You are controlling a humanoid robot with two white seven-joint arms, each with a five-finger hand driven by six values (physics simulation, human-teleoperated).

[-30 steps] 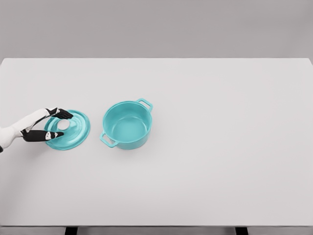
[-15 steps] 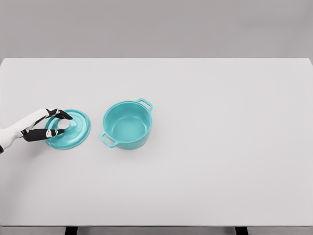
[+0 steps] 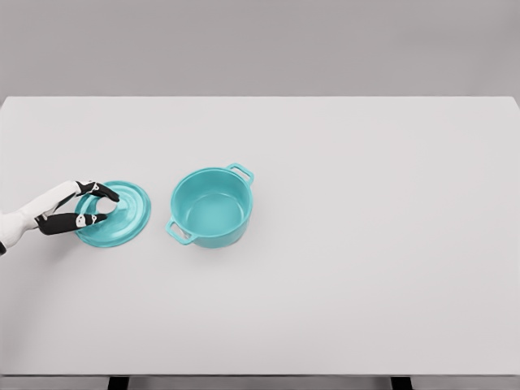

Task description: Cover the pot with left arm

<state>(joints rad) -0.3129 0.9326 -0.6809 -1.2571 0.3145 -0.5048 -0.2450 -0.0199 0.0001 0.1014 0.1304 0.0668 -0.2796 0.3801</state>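
Head view shows the teal lid [image 3: 118, 215] flat near the desk's [image 3: 341, 284] left edge, well short of the front edge, just left of the open pot [image 3: 210, 208]. It looks rigid, smooth and probably slick; its pale centre knob [image 3: 106, 206] is the sensible hold. From the left edge, the left hand [image 3: 69, 209] reaches low, fingertips [image 3: 108, 192] bracketing the knob, though actual contact can't be told.

Between my left hand [image 3: 77, 208] on the round teal lid [image 3: 118, 214] and the open teal two-handled pot [image 3: 210, 206] there's only a narrow strip of bare white table [image 3: 366, 268]. Pot's near handle sticks out toward the lid side. Everything right of the pot is wide open.
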